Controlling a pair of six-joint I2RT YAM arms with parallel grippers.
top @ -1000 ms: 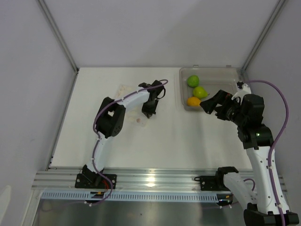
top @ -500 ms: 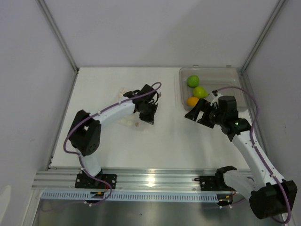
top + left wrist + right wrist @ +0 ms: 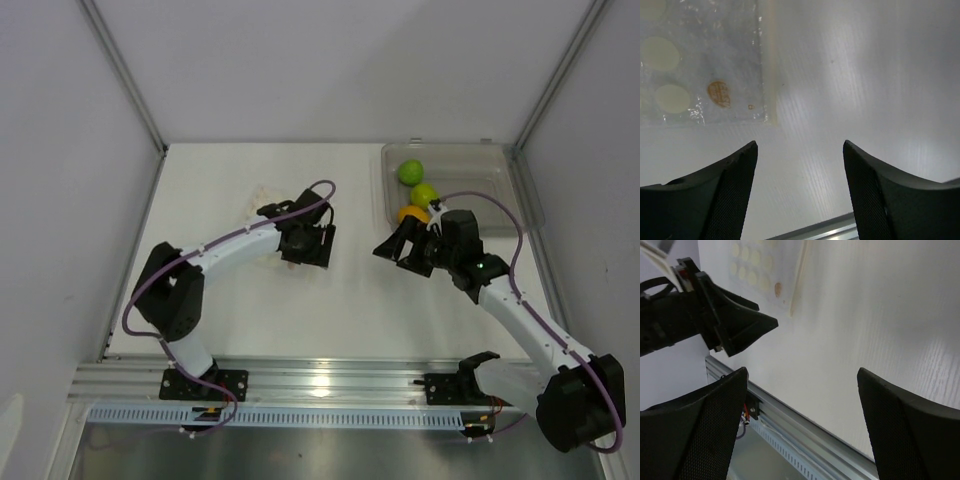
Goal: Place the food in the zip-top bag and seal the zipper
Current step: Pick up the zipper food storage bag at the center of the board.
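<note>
The main risk I see is the zip-top bag [image 3: 700, 60]. It lies flat on the white table [image 3: 230, 310], far and left of centre, and I cannot tell whether its mouth is open. The film is thin and the tabletop is smooth, so a finger coming in low would probably push the bag along instead of lifting one wall. The zipper [image 3: 769, 65] runs along the bag's right edge, which is the edge nearest both arms.

The left gripper [image 3: 800, 144] hangs just near and right of the bag's corner. Its fingers are spread wide, hold nothing and do not touch the bag. The right gripper [image 3: 802, 371] is also spread wide and empty. It sits over bare table between the bag and the tray, pointing left toward the other arm. With both heads so near each other at mid-table, I judge they could knock together if they reach for the mouth at once.

The food is round, so it may roll out of a loose pinch or back out of a slack bag.

The bag looks empty, showing only printed dots. The clear tray [image 3: 480, 150] at the far right holds all the food. One lime-green piece [image 3: 410, 172] is farthest, a second lime-green piece [image 3: 426, 194] is next, and the orange piece [image 3: 408, 213] is nearest, partly hidden by the right arm.
</note>
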